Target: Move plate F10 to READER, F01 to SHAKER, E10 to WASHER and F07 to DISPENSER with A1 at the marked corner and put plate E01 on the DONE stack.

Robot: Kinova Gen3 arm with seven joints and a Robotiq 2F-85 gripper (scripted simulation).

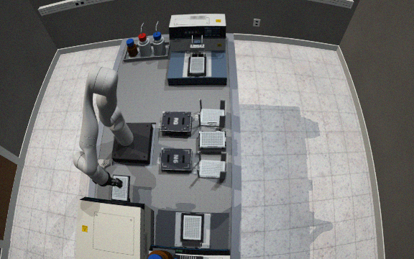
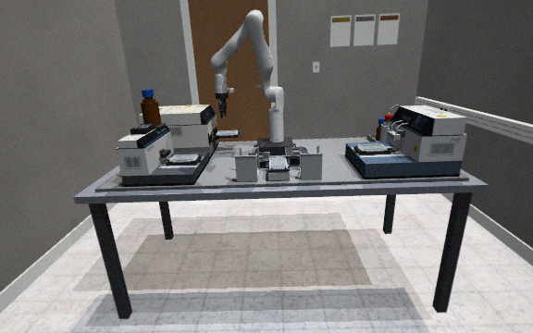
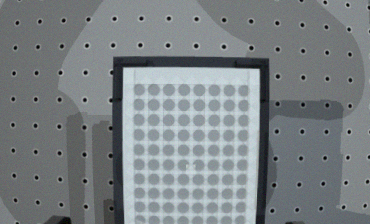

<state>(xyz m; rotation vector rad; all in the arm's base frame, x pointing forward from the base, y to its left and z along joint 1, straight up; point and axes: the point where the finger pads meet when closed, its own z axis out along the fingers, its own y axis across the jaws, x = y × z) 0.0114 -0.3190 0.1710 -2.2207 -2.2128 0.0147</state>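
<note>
My gripper [image 1: 117,183] [image 2: 222,112] is open and empty. It hangs well above a white well plate [image 1: 121,191] [image 2: 228,133] [image 3: 191,150] that lies flat in the black pulled-out tray of the beige READER [image 1: 110,230] [image 2: 188,122]. The wrist view looks straight down on this plate; my fingertips just show at the bottom there. Another plate [image 1: 197,65] [image 2: 372,147] sits on the blue WASHER. One plate [image 1: 192,227] [image 2: 183,158] sits on the DISPENSER. One plate [image 1: 212,139] [image 2: 277,163] sits on the SHAKER between the two stack racks [image 1: 211,116] [image 1: 211,168].
The dark nests RG [image 1: 175,122] and N6 [image 1: 175,159] stand left of the racks, with nothing on them. Three bottles [image 1: 144,44] stand at the washer's left. The arm's base plate [image 1: 135,144] is beside the nests. The reader housing is close beside the tray.
</note>
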